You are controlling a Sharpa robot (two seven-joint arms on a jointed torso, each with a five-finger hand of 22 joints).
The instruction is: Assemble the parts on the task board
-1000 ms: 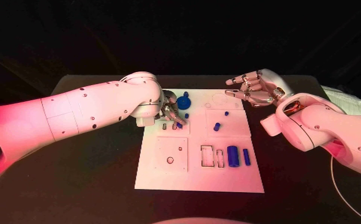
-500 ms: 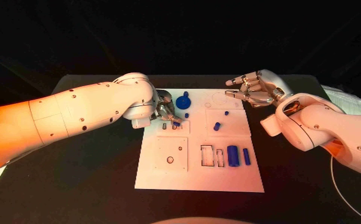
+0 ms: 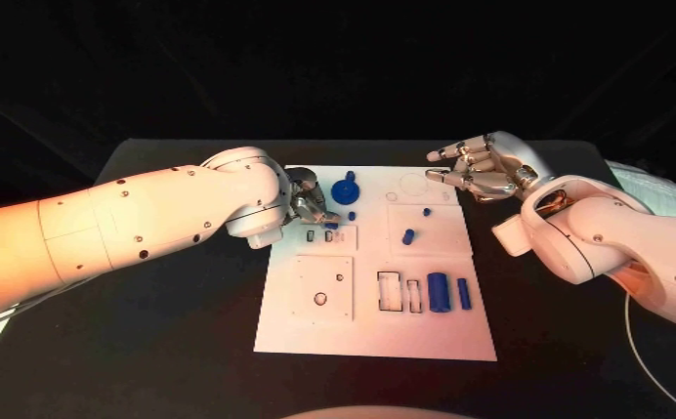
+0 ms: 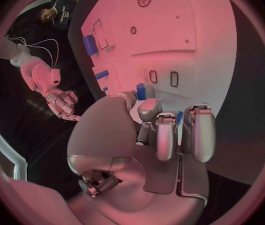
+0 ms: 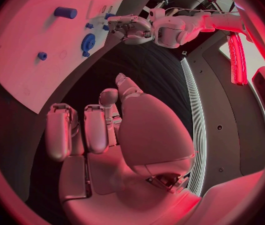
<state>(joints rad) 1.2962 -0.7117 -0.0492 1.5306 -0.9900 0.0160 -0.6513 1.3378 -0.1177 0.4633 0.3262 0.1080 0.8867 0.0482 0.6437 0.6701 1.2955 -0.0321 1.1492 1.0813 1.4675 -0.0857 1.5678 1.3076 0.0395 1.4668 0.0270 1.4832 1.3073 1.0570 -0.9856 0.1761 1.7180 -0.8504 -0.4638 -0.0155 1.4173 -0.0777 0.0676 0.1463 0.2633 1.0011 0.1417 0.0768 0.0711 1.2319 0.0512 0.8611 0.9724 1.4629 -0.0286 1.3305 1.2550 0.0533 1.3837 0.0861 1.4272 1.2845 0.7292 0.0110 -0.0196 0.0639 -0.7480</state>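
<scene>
the left hand (image 3: pixel 313 208) pinches a small blue peg (image 4: pixel 140 91) over the white board (image 3: pixel 373 326); right hand (image 3: pixel 479 170) hovers spread, holding nothing. a tilted peg could jam or slip from the fingertips.

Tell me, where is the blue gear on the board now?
In the head view, the blue gear sits at the task board's far edge, left of centre, just right of the left hand.

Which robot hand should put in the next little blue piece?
Probably the left hand: it is over the task board, right by the small slots, seemingly with a blue piece at its fingertips. The right hand hangs empty off the board's far right corner.
</scene>
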